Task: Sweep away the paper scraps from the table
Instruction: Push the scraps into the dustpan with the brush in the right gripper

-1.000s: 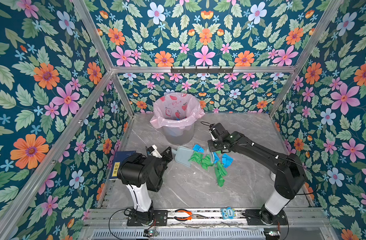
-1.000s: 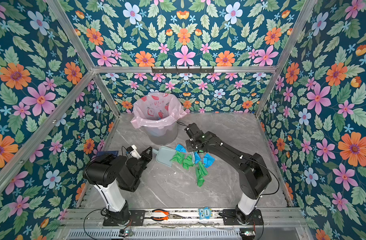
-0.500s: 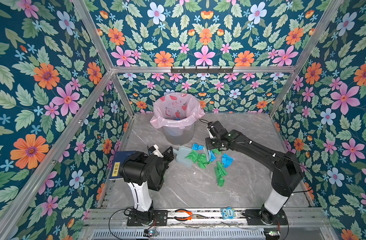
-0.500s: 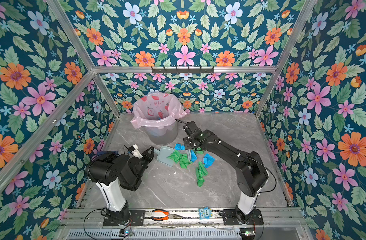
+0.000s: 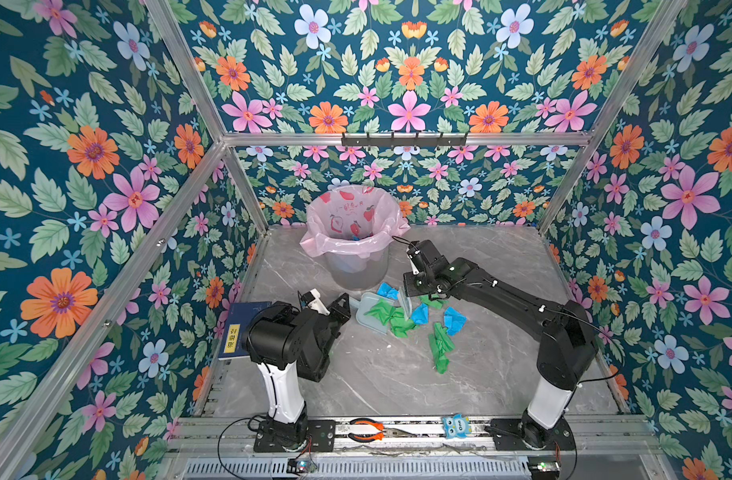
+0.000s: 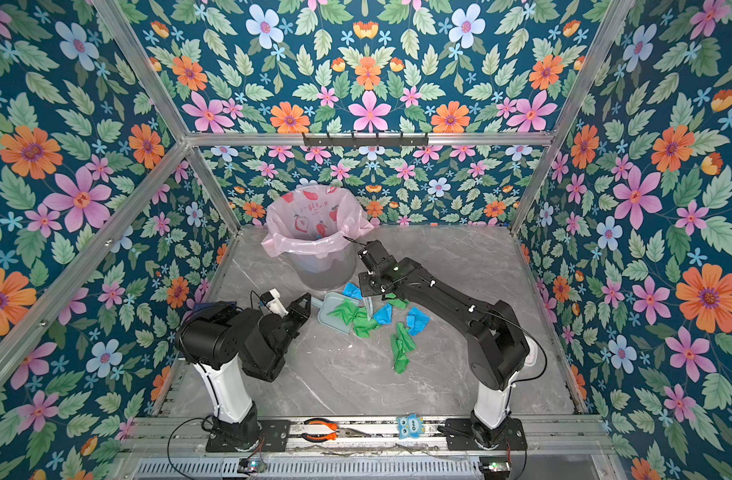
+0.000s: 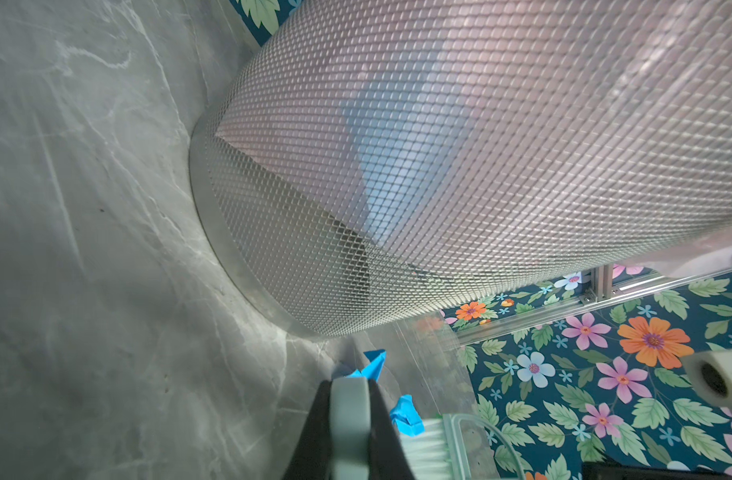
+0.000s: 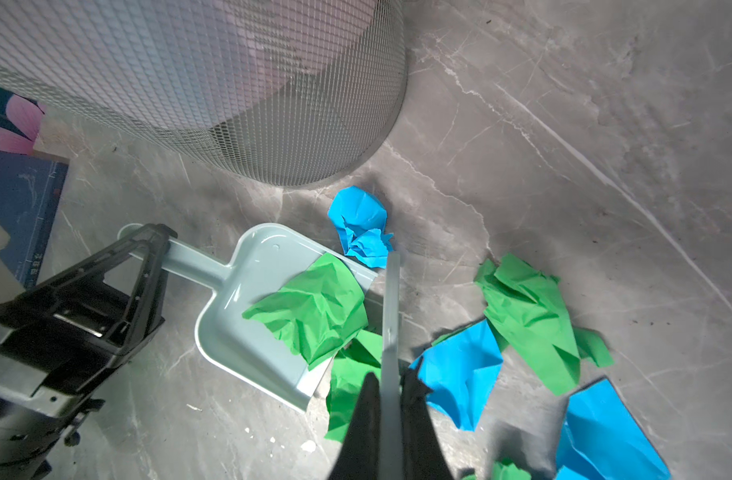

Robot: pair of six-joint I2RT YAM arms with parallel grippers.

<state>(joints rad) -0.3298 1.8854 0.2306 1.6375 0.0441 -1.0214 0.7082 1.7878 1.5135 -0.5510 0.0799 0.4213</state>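
Table (image 5: 397, 382): grey marble, with the paper scraps clustered near its middle in front of the mesh bin (image 5: 358, 270) with its pink liner.

The left gripper (image 8: 148, 249) was found clamped narrow on the handle of the dustpan (image 8: 239, 286), with the pan mouth turned toward the scraps. The right gripper (image 8: 391, 382) was closed tight on the brush (image 8: 391, 299), which was held edge-down just at the pan's lip.

Change noted against one second earlier: the right gripper and brush had been carried across the pile toward the dustpan, and green paper was dragged along. One green scrap (image 8: 314, 311) was now lying largely on the pan. The dustpan had shifted slightly to the right, toward the scraps.

Left on the table:
- a crumpled blue scrap (image 8: 360, 224) just beside the pan, near the bin
- a flat blue scrap (image 8: 459, 370) and a folded green scrap (image 8: 530, 316) behind the brush
- a long green scrap (image 5: 441, 351) nearer the front

Judgement: the stroke was only partly effective. Further strokes were judged necessary before the table could be recorded clean.
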